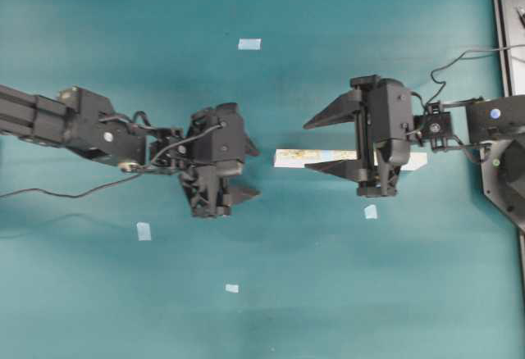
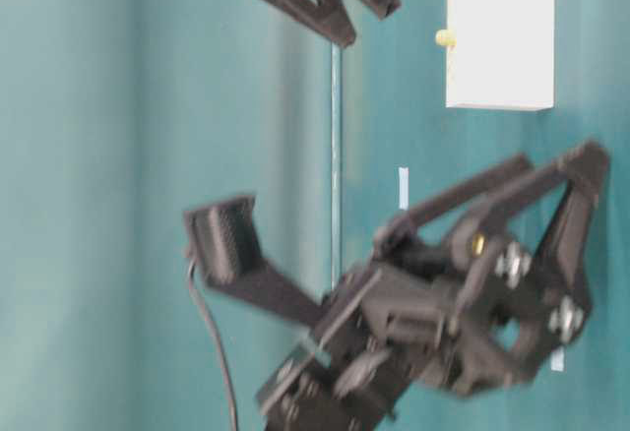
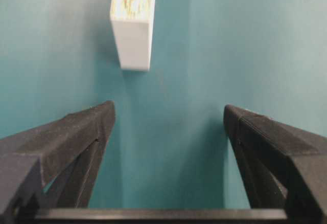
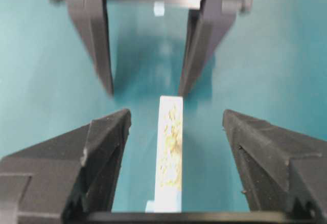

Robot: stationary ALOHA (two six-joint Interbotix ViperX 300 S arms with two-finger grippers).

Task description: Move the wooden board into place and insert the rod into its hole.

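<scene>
Here, the wooden board (image 1: 308,157) lies flat mid-frame, pale with tan speckles. The right gripper (image 1: 321,143) hangs open over it. The left gripper (image 1: 250,170) is open too, holding nothing.

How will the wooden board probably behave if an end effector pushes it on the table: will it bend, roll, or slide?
The wooden board looks like a rigid strip with a thick squared end, so it should not bend. It lies flat and so is unlikely to roll. On the smooth teal table it would probably slide, pivoting if pushed near one end.

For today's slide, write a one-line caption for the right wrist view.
Open right gripper straddles the wooden board on the teal table, facing the open left gripper.
</scene>
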